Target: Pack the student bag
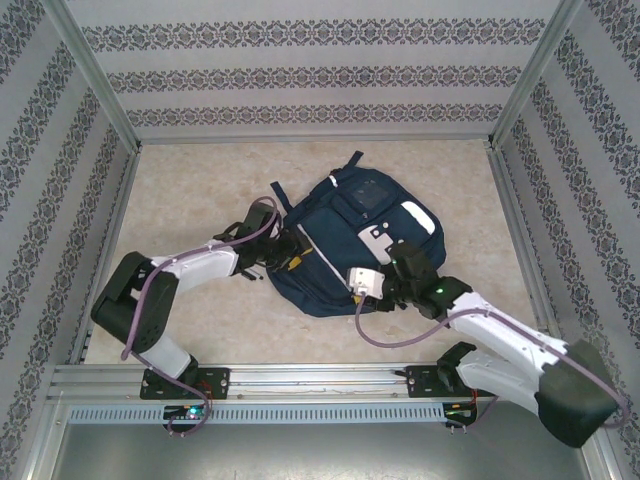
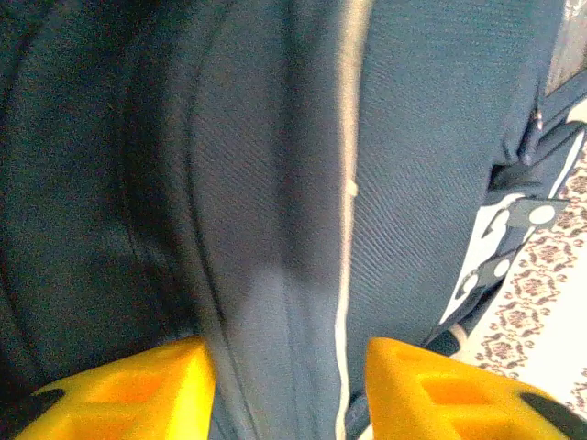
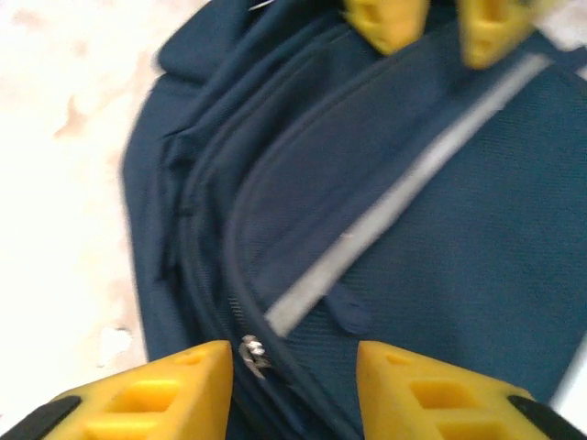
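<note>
The student bag (image 1: 350, 235) is a dark navy backpack lying flat mid-table, with white patches and a pale stripe (image 3: 404, 192). My left gripper (image 1: 292, 258) is at the bag's left edge. Its yellow jaws stand apart over the navy fabric (image 2: 275, 229), with a fold and the pale stripe (image 2: 347, 183) between them, and they pinch nothing. My right gripper (image 1: 352, 290) is at the bag's near edge, open (image 3: 293, 385). A small metal zipper pull (image 3: 252, 353) lies just inside its left finger. The left gripper's fingertips (image 3: 385, 20) show at the top of the right wrist view.
The bag lies on a beige marbled tabletop (image 1: 190, 200). Patterned walls and aluminium posts (image 1: 100, 110) box the table in on three sides. A rail (image 1: 320, 385) runs along the near edge by the arm bases. Purple cables (image 1: 400, 340) trail from both arms.
</note>
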{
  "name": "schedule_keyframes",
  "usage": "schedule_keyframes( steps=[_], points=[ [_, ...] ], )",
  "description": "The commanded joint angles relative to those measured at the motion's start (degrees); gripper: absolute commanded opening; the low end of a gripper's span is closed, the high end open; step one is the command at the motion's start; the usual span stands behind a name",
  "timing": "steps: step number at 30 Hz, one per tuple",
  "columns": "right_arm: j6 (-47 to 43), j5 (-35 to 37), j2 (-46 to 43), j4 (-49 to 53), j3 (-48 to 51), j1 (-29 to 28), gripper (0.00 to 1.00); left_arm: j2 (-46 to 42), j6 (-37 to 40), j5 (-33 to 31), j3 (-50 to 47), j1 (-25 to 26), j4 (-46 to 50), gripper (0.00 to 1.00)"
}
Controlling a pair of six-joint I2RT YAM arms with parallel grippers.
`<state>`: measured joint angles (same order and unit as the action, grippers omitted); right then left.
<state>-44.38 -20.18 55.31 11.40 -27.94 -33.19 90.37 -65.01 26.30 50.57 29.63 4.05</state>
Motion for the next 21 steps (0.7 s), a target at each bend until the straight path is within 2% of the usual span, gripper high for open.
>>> schedule_keyframes(
  steps=[1,3,5,6,7,10,13,15,18,21],
  points=[
    [11.1,8.3,-5.7,-5.2,0.0,1.4,0.5,-4.7,16.8,-8.4,4.2,2.4,22.5,0.5],
    [28.4,20.6,-8.4,-6.7,-2.3,1.7,0.61,-6.1,22.9,-12.3,6.6,4.7,26.6,0.51],
    [44.7,31.5,-10.1,-0.3,-6.1,2.8,0.88,-5.8,30.4,-14.8,10.8,8.7,29.7,0.52],
    [50.9,31.9,-10.8,2.8,-7.4,4.8,0.93,-5.0,35.5,-15.5,13.1,11.6,30.7,0.54],
    [54.8,29.1,-11.4,4.6,-7.7,7.3,0.93,-4.2,39.8,-16.3,14.8,14.3,31.2,0.54],
    [72.5,21.6,-11.7,10.5,-8.6,15.5,0.81,-0.5,52.2,-19.9,19.3,22.5,31.7,0.57],
    [82.8,13.0,-8.8,16.8,-10.4,20.8,0.76,4.6,58.7,-26.5,23.5,27.9,32.7,0.58],
    [86.2,10.3,-7.5,19.9,-10.8,21.3,0.76,9.1,59.6,-31.5,27.2,29.9,35.0,0.59],
    [90.0,10.2,-8.0,22.2,-10.3,21.5,0.74,15.8,57.4,-35.7,32.6,30.6,38.8,0.61],
    [89.3,9.7,-10.0,22.7,-9.1,21.5,0.72,20.0,55.0,-36.9,35.9,31.0,39.7,0.62]
  ],
)
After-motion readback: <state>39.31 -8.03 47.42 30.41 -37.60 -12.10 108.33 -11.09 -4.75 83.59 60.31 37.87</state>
